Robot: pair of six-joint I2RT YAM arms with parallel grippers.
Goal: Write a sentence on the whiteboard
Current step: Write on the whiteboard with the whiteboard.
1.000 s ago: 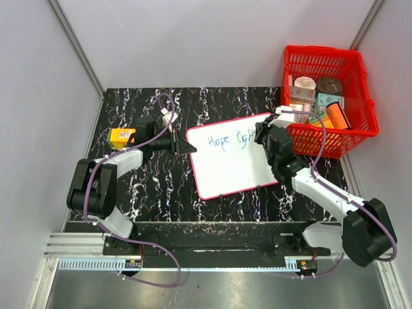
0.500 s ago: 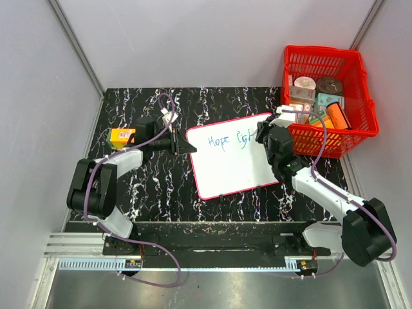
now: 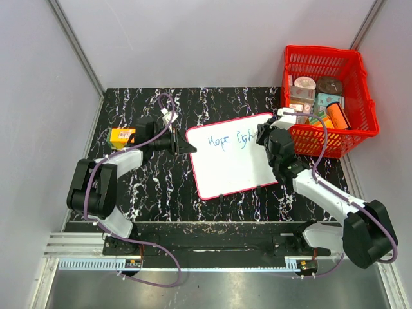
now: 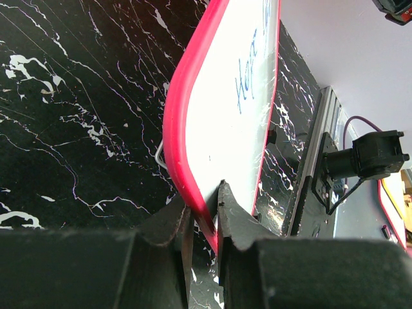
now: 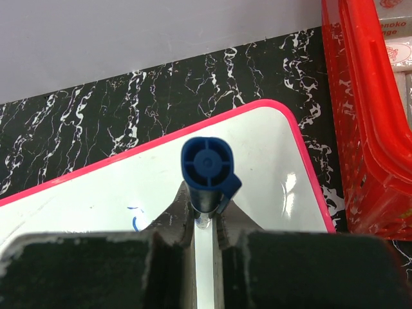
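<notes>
The whiteboard (image 3: 232,168) lies tilted on the black marble table, its red-pink frame all around. Blue handwriting (image 3: 222,140) runs along its upper part and reads "Hope" plus the start of a second word; the rest is hidden under my right gripper. My left gripper (image 3: 187,147) is shut on the board's left edge, and the frame sits between the jaws in the left wrist view (image 4: 205,212). My right gripper (image 3: 265,136) is shut on a blue marker (image 5: 207,166), held upright over the board's (image 5: 277,167) upper right corner.
A red basket (image 3: 356,77) with several packets and tins stands right of the board, close to my right gripper, and shows in the right wrist view (image 5: 364,129). A yellow-orange box (image 3: 121,136) lies at the far left. Grey walls close in the table.
My right gripper with the marker has shifted slightly to the right along the first line. The left gripper and the board have not moved.
</notes>
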